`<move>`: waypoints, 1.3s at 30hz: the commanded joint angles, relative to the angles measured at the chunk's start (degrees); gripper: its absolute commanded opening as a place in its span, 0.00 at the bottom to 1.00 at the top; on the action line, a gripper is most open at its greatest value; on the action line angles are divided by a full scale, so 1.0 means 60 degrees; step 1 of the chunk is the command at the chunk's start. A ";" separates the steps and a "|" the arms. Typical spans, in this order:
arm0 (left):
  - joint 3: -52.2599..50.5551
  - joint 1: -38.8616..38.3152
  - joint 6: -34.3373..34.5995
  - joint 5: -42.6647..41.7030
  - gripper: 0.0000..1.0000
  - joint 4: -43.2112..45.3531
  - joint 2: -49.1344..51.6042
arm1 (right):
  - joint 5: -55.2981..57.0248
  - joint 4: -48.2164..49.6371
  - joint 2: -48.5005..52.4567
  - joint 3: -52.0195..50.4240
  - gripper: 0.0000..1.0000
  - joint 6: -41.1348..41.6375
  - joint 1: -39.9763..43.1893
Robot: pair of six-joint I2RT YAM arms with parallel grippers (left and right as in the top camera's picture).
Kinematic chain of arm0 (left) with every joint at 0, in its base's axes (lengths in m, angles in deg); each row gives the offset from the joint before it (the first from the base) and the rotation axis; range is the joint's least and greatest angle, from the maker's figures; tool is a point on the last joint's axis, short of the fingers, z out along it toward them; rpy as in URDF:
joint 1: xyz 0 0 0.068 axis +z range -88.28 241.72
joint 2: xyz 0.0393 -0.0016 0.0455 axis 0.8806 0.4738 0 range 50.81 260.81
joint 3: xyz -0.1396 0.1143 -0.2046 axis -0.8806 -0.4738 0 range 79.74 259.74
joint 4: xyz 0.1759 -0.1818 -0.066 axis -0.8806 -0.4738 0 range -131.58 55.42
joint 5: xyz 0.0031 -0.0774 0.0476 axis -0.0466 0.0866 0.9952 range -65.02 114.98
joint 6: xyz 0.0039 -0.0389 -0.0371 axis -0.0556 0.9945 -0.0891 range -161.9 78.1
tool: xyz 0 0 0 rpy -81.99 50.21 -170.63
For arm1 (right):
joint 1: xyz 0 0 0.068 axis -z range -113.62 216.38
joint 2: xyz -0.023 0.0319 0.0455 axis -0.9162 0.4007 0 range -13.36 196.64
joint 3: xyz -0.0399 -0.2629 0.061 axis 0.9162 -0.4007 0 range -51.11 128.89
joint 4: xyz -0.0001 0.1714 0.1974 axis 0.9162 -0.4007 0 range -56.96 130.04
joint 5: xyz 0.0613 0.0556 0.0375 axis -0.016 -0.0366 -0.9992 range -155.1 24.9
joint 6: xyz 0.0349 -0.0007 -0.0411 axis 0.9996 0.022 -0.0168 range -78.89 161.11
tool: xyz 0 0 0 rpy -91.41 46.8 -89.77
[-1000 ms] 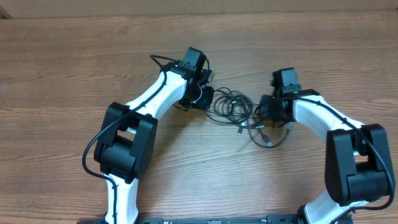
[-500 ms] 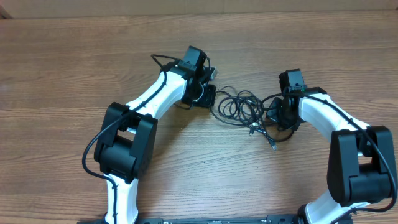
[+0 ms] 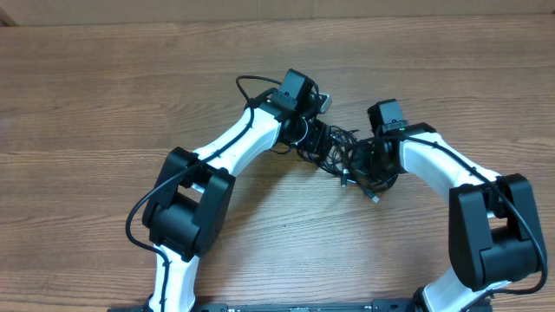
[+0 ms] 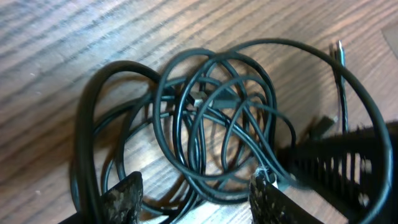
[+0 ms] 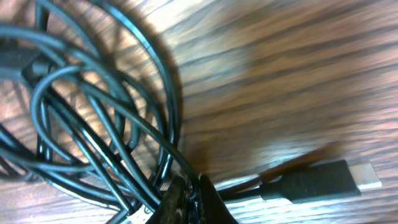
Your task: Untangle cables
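Note:
The cables (image 3: 335,149) lie as one tangled black bunch on the wooden table (image 3: 104,95), between my two grippers. In the left wrist view the coil of cables (image 4: 217,106) fills the middle. My left gripper (image 4: 196,200) is open, its fingers (image 4: 124,200) apart, with a few strands crossing the gap. From above, the left gripper (image 3: 314,137) sits at the bunch's left edge. My right gripper (image 5: 194,200) is shut on one strand of the cables (image 5: 93,124). A black plug (image 5: 314,180) with a silver tip lies beside it. From above, the right gripper (image 3: 362,162) is at the bunch's right edge.
A loose plug end (image 3: 375,198) trails toward the front from under the right arm. Part of the right gripper's dark body (image 4: 339,162) shows at the right of the left wrist view, close to the coil.
The left gripper has opened and moved right onto the bunch. The right arm has swung left, and the cables have bunched up tighter between the two grippers.

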 commanded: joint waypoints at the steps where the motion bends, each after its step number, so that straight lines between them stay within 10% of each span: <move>1: 0.0138 -0.0164 -0.0109 0.0590 0.57 0.0175 0.0095 | -0.0157 0.0015 -0.0025 -0.0029 0.04 -0.0189 -0.0055; 17: 0.0138 -0.0648 0.0423 0.0346 0.40 0.1162 0.1246 | -0.0153 0.0022 -0.0025 -0.0033 0.04 -0.0189 -0.0055; 21: 0.0211 -0.0667 0.0423 0.0350 0.04 0.1122 0.1315 | -0.0149 0.0018 -0.0025 -0.0033 0.04 -0.0219 -0.0055; 39: 0.0342 0.1450 0.0310 0.0204 0.04 -0.1198 -0.0831 | 0.1501 -0.0623 -0.0025 -0.0033 0.20 0.0470 0.0991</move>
